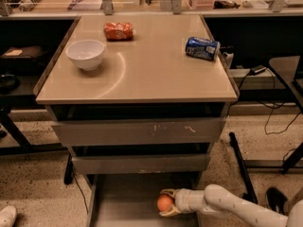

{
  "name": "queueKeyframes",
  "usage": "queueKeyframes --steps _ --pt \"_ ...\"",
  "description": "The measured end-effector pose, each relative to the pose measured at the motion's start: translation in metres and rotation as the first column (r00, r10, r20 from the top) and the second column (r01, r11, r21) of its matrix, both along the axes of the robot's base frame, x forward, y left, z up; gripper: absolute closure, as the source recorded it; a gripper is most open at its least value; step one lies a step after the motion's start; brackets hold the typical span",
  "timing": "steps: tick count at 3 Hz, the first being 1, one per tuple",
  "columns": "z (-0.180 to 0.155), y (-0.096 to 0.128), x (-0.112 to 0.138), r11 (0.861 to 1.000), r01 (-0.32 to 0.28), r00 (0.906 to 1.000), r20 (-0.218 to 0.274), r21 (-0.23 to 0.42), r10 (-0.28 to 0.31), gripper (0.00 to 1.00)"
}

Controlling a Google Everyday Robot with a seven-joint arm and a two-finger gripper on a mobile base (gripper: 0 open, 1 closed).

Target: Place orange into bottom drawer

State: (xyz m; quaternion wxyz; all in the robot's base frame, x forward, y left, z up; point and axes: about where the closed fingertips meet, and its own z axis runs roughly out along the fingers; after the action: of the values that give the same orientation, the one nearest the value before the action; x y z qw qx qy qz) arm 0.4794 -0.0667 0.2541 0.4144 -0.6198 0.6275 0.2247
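Speckled floor, flat grey bottom drawer (123, 200) pulled out, white claw (166, 204) clasping smooth round orange (164, 203) above it

At the bottom centre of the frame, the orange (164, 203) is gripped between the fingers of the end effector (163, 203), over the floor of the pulled-out bottom drawer (123, 197). The arm is seen entering from the lower right. On the worktop (151, 74) above, a white bowl (85, 54), a red can and a blue can (202, 48) on its side are seen.
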Motion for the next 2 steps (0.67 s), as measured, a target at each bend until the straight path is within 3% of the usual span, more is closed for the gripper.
queueKeyframes --steps 1,2 --pt "-0.023 0.005 0.018 0.996 0.084 0.9958 0.036 0.009 -0.084 1.0" --pt "-0.05 0.012 0.032 0.991 0.132 0.9907 0.029 0.032 -0.133 1.0"
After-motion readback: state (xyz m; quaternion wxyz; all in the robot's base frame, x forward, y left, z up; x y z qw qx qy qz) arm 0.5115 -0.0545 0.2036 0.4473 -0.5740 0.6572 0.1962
